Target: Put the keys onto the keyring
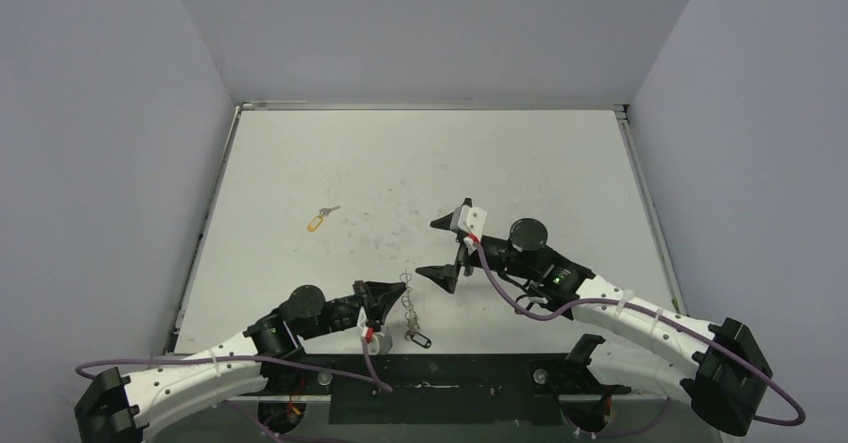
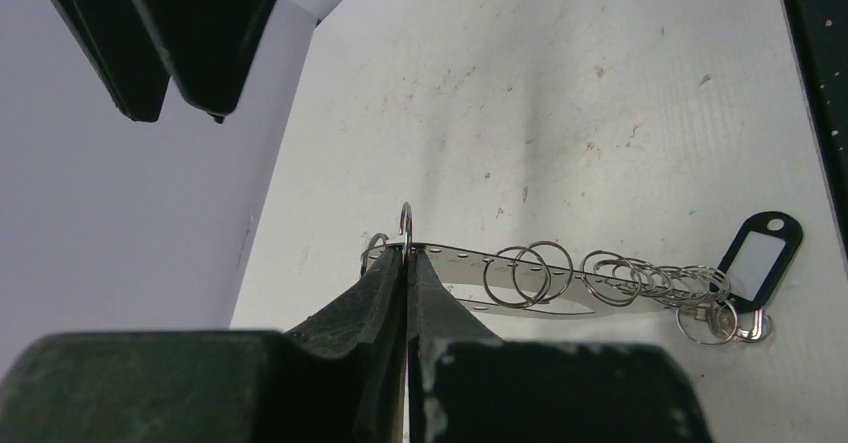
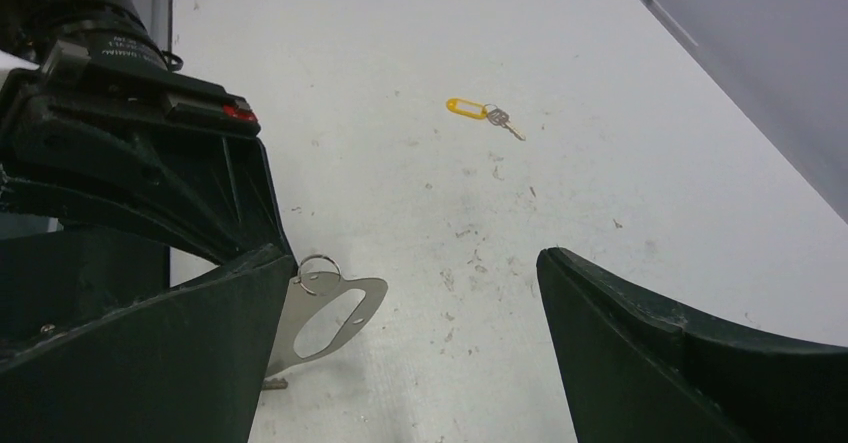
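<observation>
The keyring [image 2: 520,281], a flat silver oval plate carrying a row of small rings, hangs well above the table. My left gripper [image 2: 407,255] is shut on its near end. A key with a black tag [image 2: 760,253] hangs at the far end of that ring row, also visible from above [image 1: 417,340]. The key with the yellow tag [image 1: 319,221] lies alone on the table, farther back and left, and shows in the right wrist view too [image 3: 478,111]. My right gripper [image 1: 442,250] is open and empty, just right of the keyring [image 3: 335,313].
The white table [image 1: 520,163] is walled on the left, back and right. A black strip [image 1: 430,388] runs along the near edge between the arm bases. The left gripper body [image 3: 130,163] sits close beside the right gripper's left finger.
</observation>
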You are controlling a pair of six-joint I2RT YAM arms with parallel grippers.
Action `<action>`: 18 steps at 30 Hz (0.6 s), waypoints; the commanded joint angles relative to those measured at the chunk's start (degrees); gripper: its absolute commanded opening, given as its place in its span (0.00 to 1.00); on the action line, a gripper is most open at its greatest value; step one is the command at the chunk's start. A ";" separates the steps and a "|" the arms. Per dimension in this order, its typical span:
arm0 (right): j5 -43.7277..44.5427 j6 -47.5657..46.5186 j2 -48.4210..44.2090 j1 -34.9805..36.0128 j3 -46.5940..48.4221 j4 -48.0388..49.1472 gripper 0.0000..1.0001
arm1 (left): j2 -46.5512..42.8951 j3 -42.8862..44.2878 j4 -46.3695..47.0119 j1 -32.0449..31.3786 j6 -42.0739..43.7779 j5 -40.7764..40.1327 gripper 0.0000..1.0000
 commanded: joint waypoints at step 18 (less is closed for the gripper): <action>28.31 25.16 10.09 -4.18 13.77 -7.92 1.00 | -2.50 6.38 -5.11 -1.05 -10.62 -10.18 0.00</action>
